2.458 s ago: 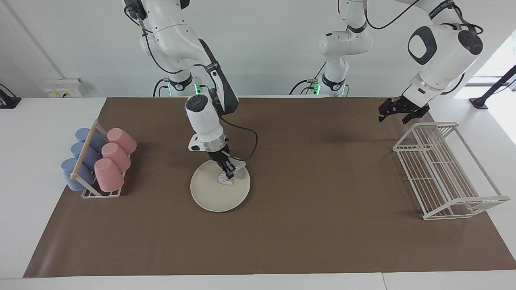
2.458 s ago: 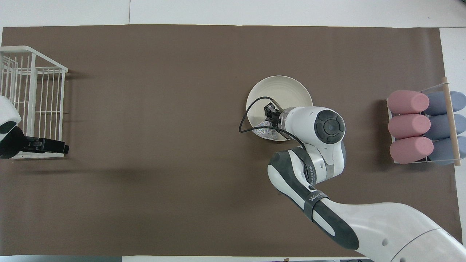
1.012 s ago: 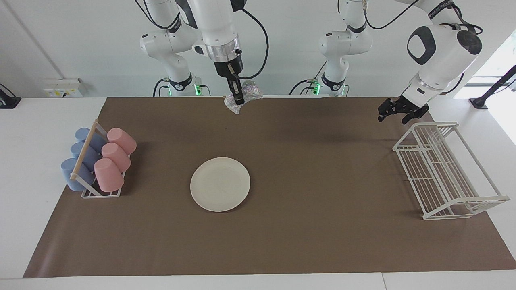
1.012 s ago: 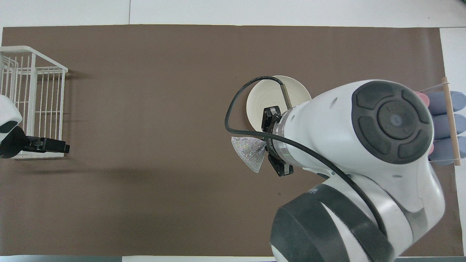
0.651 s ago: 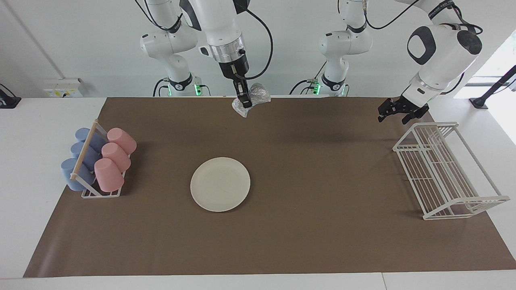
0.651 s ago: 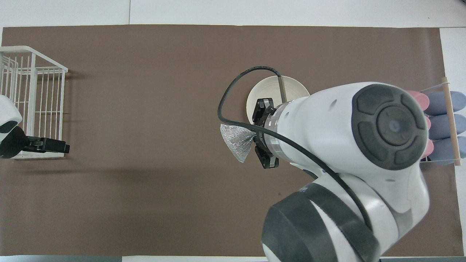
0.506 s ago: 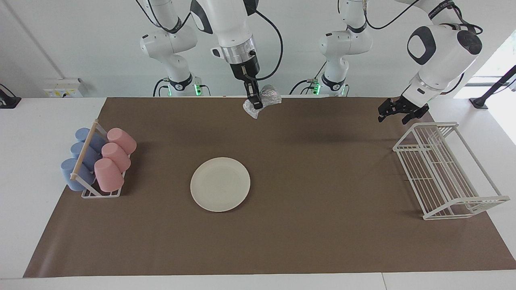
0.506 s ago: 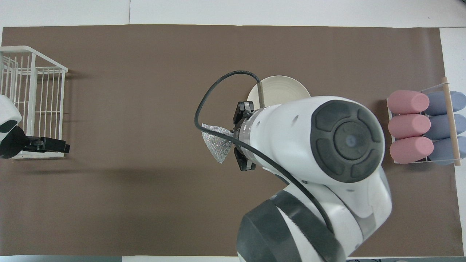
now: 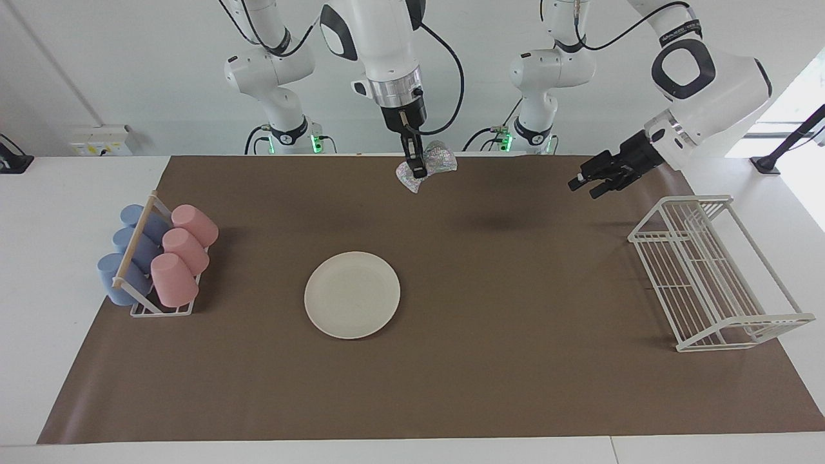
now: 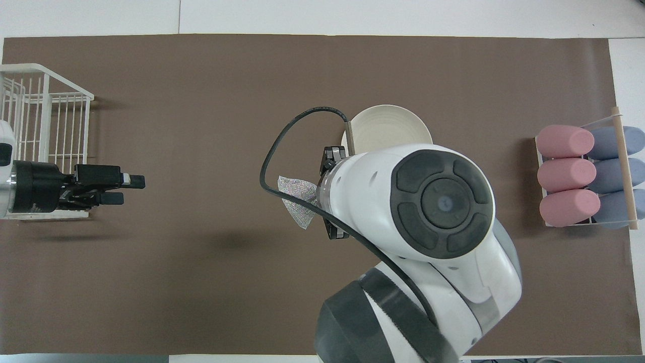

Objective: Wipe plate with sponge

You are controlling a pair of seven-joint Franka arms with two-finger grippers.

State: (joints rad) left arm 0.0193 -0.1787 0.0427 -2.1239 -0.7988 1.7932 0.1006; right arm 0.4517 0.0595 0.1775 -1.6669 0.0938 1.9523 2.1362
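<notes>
The cream-white plate (image 9: 352,294) lies flat on the brown mat, with nothing on it; in the overhead view my right arm covers part of the plate (image 10: 390,126). My right gripper (image 9: 417,169) hangs high in the air, shut on the silvery glittery sponge (image 9: 439,158), which droops on both sides of the fingers. From above, the sponge (image 10: 297,199) sticks out of the right gripper (image 10: 320,197) over bare mat beside the plate, toward the left arm's end. My left gripper (image 9: 582,187) is open and holds nothing, in the air beside the wire rack (image 10: 130,190).
A white wire dish rack (image 9: 709,270) (image 10: 45,131) stands at the left arm's end of the mat. A small rack of pink and blue cups (image 9: 155,258) (image 10: 584,174) lying on their sides stands at the right arm's end.
My right gripper lifted the sponge off the plate and has carried it, raised, toward the left arm's end. In the last half second my left gripper swung away from the wire rack toward the table's middle.
</notes>
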